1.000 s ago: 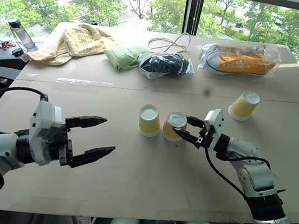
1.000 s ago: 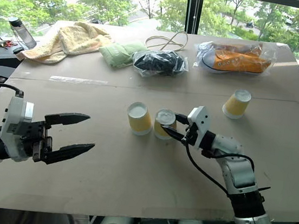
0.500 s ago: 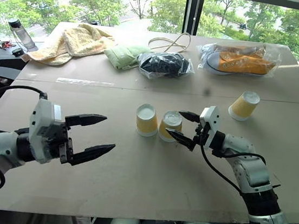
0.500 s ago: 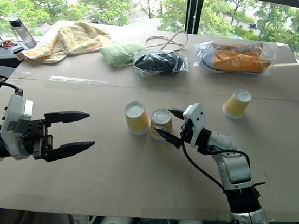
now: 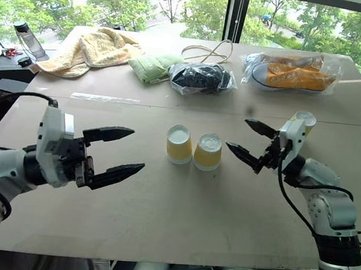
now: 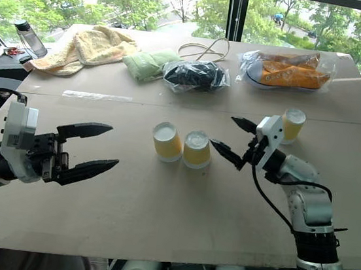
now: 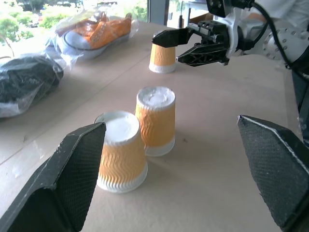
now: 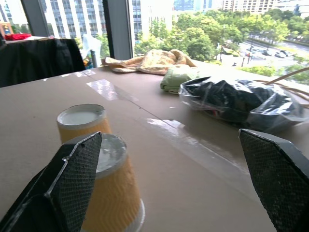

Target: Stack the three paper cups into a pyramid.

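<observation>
Base pair of paper cups [image 5: 194, 147] sat upside down, touching, mid-worktop [image 5: 178, 207]. Third cup [image 5: 303, 121] stood inverted, upright axis, just behind the right gripper [image 5: 252, 147], fingers spread and empty. Left gripper [image 5: 117, 151] also spread, empty, well apart. Right arm was nearer.

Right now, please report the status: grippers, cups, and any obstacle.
Left gripper open, empty. Right gripper open, empty. Two cups upside down, side by side; third cup behind right gripper. Nothing between.

Two cups [image 5: 193, 147] side by side mid-table [image 5: 178, 207]; third cup [image 5: 303, 121] far right.
</observation>
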`<state>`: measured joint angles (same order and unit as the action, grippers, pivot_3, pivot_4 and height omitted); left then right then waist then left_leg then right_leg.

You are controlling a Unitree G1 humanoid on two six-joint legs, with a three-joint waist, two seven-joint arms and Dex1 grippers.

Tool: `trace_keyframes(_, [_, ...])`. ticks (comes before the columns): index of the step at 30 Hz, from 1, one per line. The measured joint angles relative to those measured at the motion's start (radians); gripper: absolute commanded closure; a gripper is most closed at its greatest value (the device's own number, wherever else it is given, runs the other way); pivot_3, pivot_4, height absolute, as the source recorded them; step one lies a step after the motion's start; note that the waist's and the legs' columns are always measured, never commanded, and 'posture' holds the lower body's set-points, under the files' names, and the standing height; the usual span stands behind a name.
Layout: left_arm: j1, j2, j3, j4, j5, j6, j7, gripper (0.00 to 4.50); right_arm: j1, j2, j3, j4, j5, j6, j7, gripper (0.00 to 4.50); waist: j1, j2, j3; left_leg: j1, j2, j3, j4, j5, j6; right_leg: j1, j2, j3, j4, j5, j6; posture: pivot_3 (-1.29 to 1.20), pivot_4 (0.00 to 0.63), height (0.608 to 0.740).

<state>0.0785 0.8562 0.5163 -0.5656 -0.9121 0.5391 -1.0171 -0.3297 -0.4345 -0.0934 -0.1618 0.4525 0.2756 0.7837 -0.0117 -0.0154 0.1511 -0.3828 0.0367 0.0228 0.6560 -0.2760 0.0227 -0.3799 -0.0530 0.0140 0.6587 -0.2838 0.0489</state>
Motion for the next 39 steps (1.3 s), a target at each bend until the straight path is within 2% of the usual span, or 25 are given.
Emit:
trace_keyframes(5, [-0.138,0.015,-0.071,-0.025,-0.064,0.069,0.097,0.00,-0.049,-0.057,-0.127,0.213,-0.139,-0.131,-0.170,0.03,-0.003,0.000,0.000,0.000,0.000,0.001,0.000,0.000,0.000,0.000,0.003,0.002,0.000,0.000,0.000,0.00,0.150,0.740])
trace_keyframes(10, [-0.221,0.033,-0.129,-0.034,-0.099,0.115,0.128,0.00,-0.077,-0.034,-0.132,0.339,-0.188,-0.156,-0.267,0.03,-0.010,0.000,0.000,0.000,0.001,0.002,-0.002,0.001,-0.001,-0.003,0.005,0.004,0.002,0.000,0.000,0.00,0.150,0.740])
trace_keyframes(17, [-0.275,0.035,-0.172,-0.032,-0.110,0.134,0.148,0.00,-0.109,-0.002,-0.129,0.403,-0.173,-0.146,-0.282,0.03,-0.006,0.001,0.001,0.000,0.001,0.003,-0.002,0.001,-0.001,-0.003,0.005,0.004,0.001,0.000,0.000,0.00,0.150,0.740])
trace_keyframes(31, [-0.286,0.069,-0.172,-0.032,-0.092,0.152,0.171,0.00,-0.139,0.021,-0.143,0.491,-0.131,-0.119,-0.293,0.03,-0.005,0.001,0.001,0.000,0.001,0.003,-0.002,0.001,-0.002,-0.003,0.005,0.003,0.001,0.000,0.000,0.00,0.150,0.740])
trace_keyframes(34, [-0.281,0.071,-0.171,-0.032,-0.090,0.152,0.169,0.00,-0.141,0.024,-0.143,0.495,-0.129,-0.121,-0.292,0.83,-0.005,0.001,0.001,0.000,0.001,0.003,-0.002,0.001,-0.002,-0.003,0.005,0.003,0.001,0.000,0.000,0.00,0.150,0.740])
trace_keyframes(37, [-0.278,0.077,-0.171,-0.032,-0.086,0.152,0.167,0.00,-0.148,0.028,-0.143,0.498,-0.130,-0.127,-0.291,2.09,-0.005,0.001,0.001,0.000,0.001,0.003,-0.002,0.001,-0.002,-0.003,0.005,0.003,0.001,0.000,0.000,0.00,0.150,0.740])
trace_keyframes(39, [-0.275,0.079,-0.171,-0.032,-0.081,0.152,0.165,0.00,-0.151,0.028,-0.143,0.500,-0.132,-0.132,-0.290,2.23,-0.005,0.001,0.001,0.000,0.001,0.003,-0.002,0.001,-0.002,-0.003,0.005,0.003,0.001,0.000,0.000,0.00,0.150,0.740])
